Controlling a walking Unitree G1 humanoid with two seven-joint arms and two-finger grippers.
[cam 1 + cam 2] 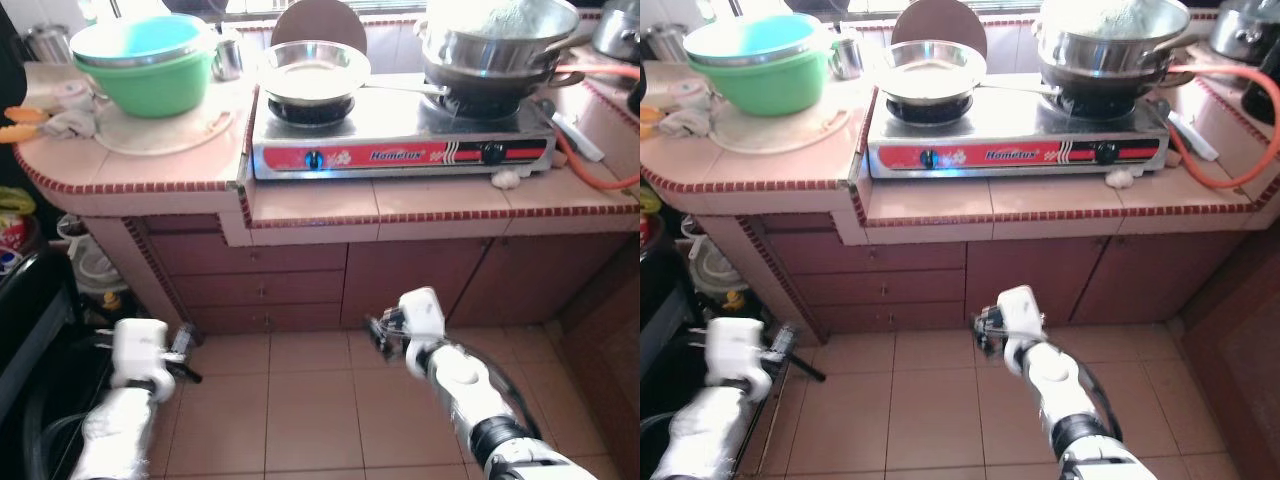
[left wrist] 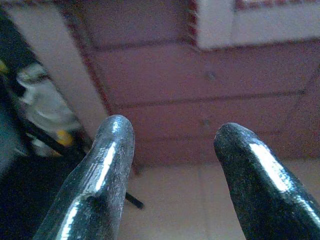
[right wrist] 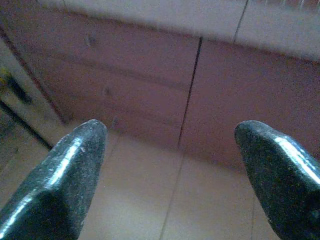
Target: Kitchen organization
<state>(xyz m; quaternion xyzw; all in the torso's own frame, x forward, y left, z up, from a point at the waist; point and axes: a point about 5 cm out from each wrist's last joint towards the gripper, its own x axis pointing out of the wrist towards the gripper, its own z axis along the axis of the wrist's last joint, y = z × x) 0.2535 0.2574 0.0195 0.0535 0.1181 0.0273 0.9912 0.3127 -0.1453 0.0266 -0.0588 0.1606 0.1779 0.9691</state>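
A two-burner gas stove point(image 1: 400, 145) stands on the tiled counter point(image 1: 440, 205). An empty steel pan point(image 1: 313, 68) rests on its left burner, and a big lidded steel pot point(image 1: 500, 40) on the right one. Left of the stove, a green bowl point(image 1: 150, 70) holds a blue basin and stands on a round mat point(image 1: 165, 132). Both arms are low, in front of the cabinets. My left gripper point(image 1: 187, 352) is open over the floor near the drawers point(image 2: 210, 100). My right gripper point(image 1: 385, 330) is open too, facing the cabinet doors point(image 3: 240, 95). Neither holds anything.
A steel cup point(image 1: 228, 55) stands behind the green bowl. A cloth point(image 1: 62, 122) lies at the counter's left end. An orange gas hose point(image 1: 592, 168) runs along the right of the stove, with a small white lump point(image 1: 507, 179) beside it. Clutter fills the dark gap point(image 1: 40, 290) at the left.
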